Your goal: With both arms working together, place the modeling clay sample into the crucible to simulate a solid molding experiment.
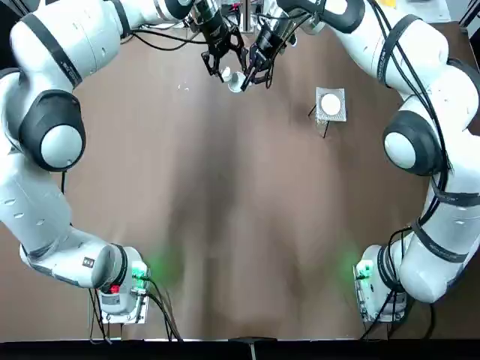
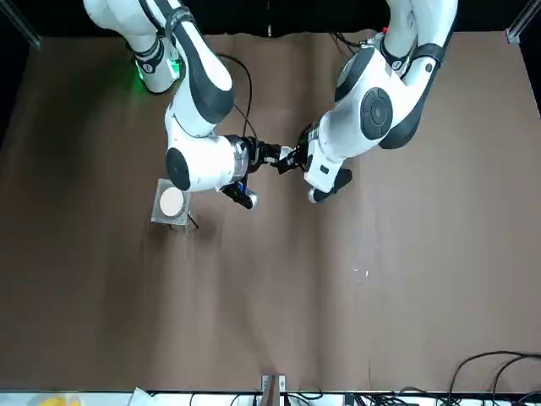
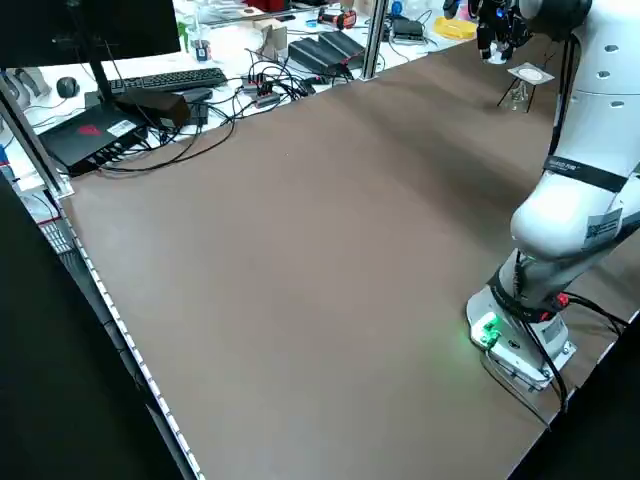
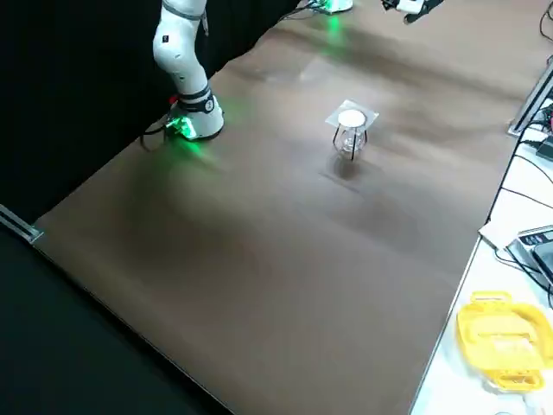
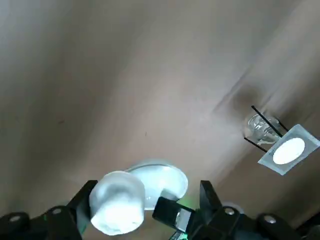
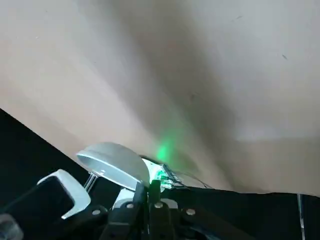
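1 pad (image 4: 370, 115) on 1 tripod (image 4: 353, 145)

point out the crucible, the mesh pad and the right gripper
crucible (image 6: 111, 159): right wrist view, outer wall
mesh pad (image 4: 371, 116): right side view, grey corner
right gripper (image 6: 147, 187): right wrist view, between fingertips, at the crucible's rim

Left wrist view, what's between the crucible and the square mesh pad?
Only bare tabletop shows between the crucible and the mesh pad in the left wrist view.

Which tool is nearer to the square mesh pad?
The right. Its tool is to the left of the square mesh pad and farther from the bases; the left tool is farther left, beyond the right one.
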You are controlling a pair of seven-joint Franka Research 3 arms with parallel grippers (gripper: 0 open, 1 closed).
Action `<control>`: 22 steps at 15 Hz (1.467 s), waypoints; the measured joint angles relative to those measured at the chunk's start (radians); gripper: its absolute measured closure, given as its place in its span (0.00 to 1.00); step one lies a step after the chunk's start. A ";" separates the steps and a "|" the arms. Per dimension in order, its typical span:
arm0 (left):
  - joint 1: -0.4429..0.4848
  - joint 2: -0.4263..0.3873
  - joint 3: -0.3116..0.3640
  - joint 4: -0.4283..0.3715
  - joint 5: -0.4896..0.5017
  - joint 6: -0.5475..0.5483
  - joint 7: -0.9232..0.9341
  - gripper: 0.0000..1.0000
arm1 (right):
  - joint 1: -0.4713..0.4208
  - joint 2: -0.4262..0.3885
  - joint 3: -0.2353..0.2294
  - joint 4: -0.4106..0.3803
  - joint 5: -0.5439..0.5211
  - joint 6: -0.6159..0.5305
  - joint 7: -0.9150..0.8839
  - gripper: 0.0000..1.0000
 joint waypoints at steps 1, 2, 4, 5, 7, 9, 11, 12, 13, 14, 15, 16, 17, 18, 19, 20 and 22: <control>0.001 0.000 0.001 0.001 0.000 0.004 -0.020 0.10 | 0.000 0.000 0.001 0.001 0.001 0.001 0.000 0.96; 0.001 0.000 0.003 0.005 0.000 0.014 -0.045 0.10 | 0.001 0.000 0.003 0.002 0.003 0.004 0.000 0.96; 0.001 0.000 0.018 0.016 0.000 0.035 -0.109 0.10 | 0.002 0.000 0.008 0.004 0.005 0.007 0.000 0.96; 0.001 0.000 0.027 0.019 0.000 0.045 -0.134 0.10 | 0.002 0.000 0.009 0.004 0.005 0.007 0.000 0.96; 0.001 0.000 0.045 0.021 0.000 0.059 -0.177 0.10 | 0.002 0.000 0.009 0.004 0.006 0.008 0.000 0.96; 0.001 0.001 0.057 0.022 0.000 0.077 -0.223 0.10 | 0.002 0.000 0.009 0.006 0.006 0.010 0.000 0.96; -0.004 0.002 0.057 0.025 0.000 0.086 -0.264 0.10 | 0.002 0.000 0.009 0.011 0.008 0.011 0.000 0.96; -0.007 0.002 0.057 0.026 0.000 0.088 -0.279 0.09 | 0.001 0.000 0.009 0.013 0.011 0.012 0.000 0.96; -0.011 0.003 0.056 0.026 0.000 0.088 -0.291 0.07 | 0.001 0.000 0.009 0.014 0.014 0.013 0.000 0.96; -0.013 0.005 0.054 0.026 0.000 0.088 -0.307 0.01 | 0.001 0.000 0.009 0.015 0.016 0.013 0.000 0.96; -0.015 0.007 0.053 0.026 0.000 0.089 -0.319 0.00 | 0.001 0.000 0.009 0.016 0.017 0.014 0.000 0.96; -0.016 0.009 0.052 0.026 0.000 0.089 -0.324 0.00 | 0.001 0.000 0.009 0.017 0.018 0.021 0.000 0.96; -0.020 0.011 0.052 0.026 0.000 0.089 -0.324 0.00 | 0.001 0.000 0.009 0.017 0.018 0.037 0.000 0.96; -0.027 0.013 0.052 0.026 0.000 0.089 -0.324 0.00 | 0.001 0.000 0.009 0.017 0.018 0.053 0.000 0.96; -0.033 0.016 0.052 0.026 0.000 0.089 -0.325 0.00 | 0.001 0.000 0.009 0.017 0.018 0.063 0.000 0.96; -0.041 0.019 0.051 0.026 0.000 0.090 -0.326 0.00 | 0.001 0.000 0.009 0.017 0.019 0.068 0.000 0.96; -0.052 0.023 0.051 0.026 -0.001 0.091 -0.333 0.00 | 0.001 0.000 0.009 0.017 0.019 0.076 0.000 0.96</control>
